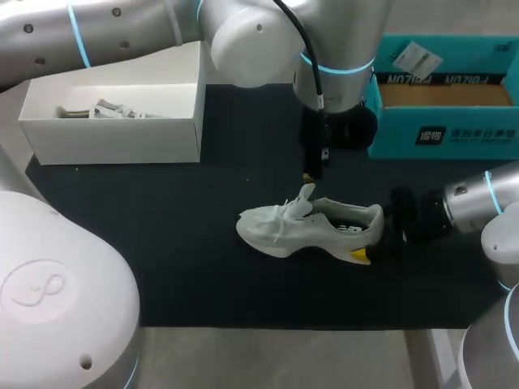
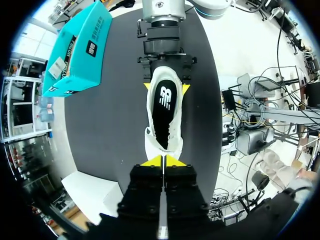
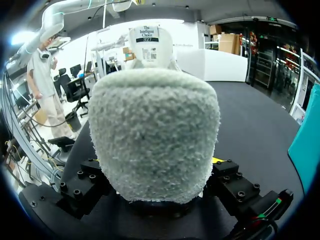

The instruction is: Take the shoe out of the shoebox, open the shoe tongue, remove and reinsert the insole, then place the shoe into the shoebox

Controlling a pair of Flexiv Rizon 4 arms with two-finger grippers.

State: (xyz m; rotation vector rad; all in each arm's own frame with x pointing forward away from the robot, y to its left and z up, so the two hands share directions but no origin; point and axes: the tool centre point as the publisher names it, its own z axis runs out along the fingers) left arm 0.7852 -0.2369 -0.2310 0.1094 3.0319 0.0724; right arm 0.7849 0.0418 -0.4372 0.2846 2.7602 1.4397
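A white mesh sneaker (image 1: 312, 231) standing on its sole on the black table mat (image 1: 162, 243) near the teal cardboard shoebox (image 1: 442, 138), toe turned away from that box, right gripper (image 2: 166, 89) clamped on the heel from both sides, left gripper (image 2: 162, 161) closed above the raised white tongue (image 1: 306, 197).

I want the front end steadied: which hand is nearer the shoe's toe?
Left. The left hand is above the tongue of the shoe, a short way from the toe; the right hand grips the heel, at the opposite end.
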